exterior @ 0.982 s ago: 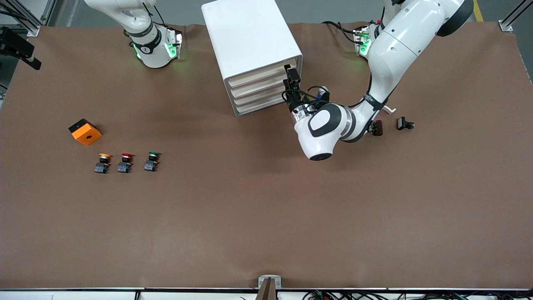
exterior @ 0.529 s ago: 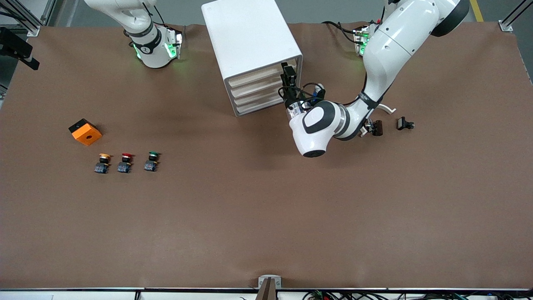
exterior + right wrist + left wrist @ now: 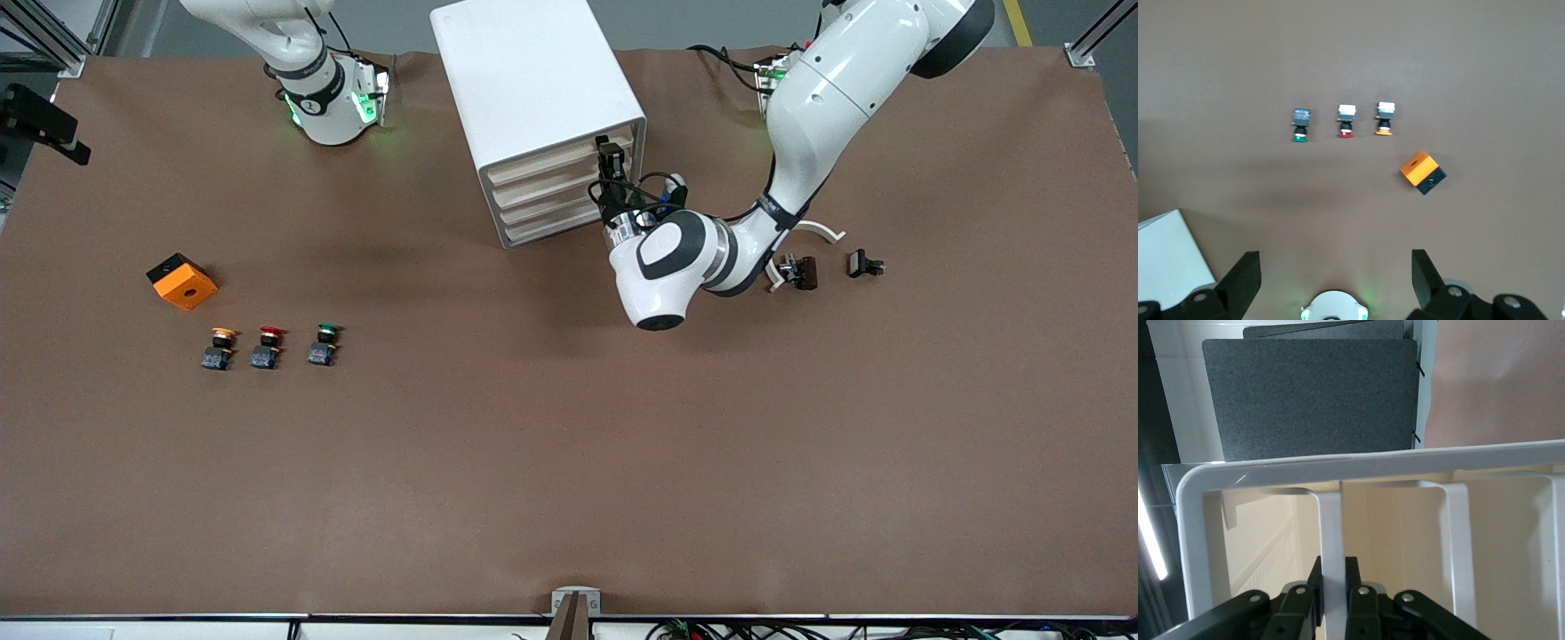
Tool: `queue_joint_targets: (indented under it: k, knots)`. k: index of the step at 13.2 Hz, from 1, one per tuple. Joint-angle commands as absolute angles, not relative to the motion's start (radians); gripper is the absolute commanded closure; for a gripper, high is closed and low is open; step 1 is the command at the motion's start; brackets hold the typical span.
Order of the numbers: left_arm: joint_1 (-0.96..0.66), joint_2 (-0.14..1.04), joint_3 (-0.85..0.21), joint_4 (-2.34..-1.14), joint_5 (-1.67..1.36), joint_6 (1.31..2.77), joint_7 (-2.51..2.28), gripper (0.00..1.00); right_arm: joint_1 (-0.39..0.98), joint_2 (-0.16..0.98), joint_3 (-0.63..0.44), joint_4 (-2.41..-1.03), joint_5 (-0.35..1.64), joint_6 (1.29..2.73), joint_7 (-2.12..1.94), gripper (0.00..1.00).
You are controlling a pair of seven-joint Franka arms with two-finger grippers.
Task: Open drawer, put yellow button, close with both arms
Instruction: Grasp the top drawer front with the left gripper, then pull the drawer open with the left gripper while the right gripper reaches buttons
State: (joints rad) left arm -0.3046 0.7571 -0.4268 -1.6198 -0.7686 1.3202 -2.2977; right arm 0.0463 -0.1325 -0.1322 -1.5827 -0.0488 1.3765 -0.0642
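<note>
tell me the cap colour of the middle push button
Red, between the yellow and green caps; clearest in the front view.

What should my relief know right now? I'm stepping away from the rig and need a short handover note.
Left gripper: shut on the handle of the top drawer, which is not yet pulled out.
Right gripper: open, waiting high above the table.
Yellow button: untouched, on the table beside the red button.
Left: open the drawer, put the button in, close with both arms.
</note>
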Motion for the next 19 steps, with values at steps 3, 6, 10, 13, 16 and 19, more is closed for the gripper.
queue_joint_targets:
  k: [3,6,10,13,16,19]
  knots:
    - [-0.299,0.775,-0.411,-1.565,-0.767,1.304,-2.298,0.95,0.038,-0.063,-0.129,-1.562,-0.081,1.413,-0.074,0.0]
    - [-0.305,0.776,-0.358,-1.543,-0.756,1.304,-2.298,0.93,0.023,-0.034,-0.13,-1.562,-0.081,1.453,-0.075,0.0]
    - [-0.293,0.781,-0.315,-1.5,-0.703,1.304,-2.298,0.93,-0.031,0.087,-0.13,-1.528,-0.069,1.479,-0.081,0.0]
    - [-0.291,0.782,-0.261,-1.45,-0.67,1.302,-2.296,0.92,-0.031,0.126,-0.132,-1.542,-0.069,1.522,-0.086,0.0]
    - [-0.262,0.793,-0.244,-1.417,-0.658,1.293,-2.295,0.92,-0.063,0.167,-0.132,-1.597,-0.069,1.641,-0.084,0.0]
    - [-0.242,0.793,-0.241,-1.398,-0.612,1.293,-2.292,0.89,-0.101,0.193,-0.13,-1.69,-0.058,1.779,-0.084,0.0]
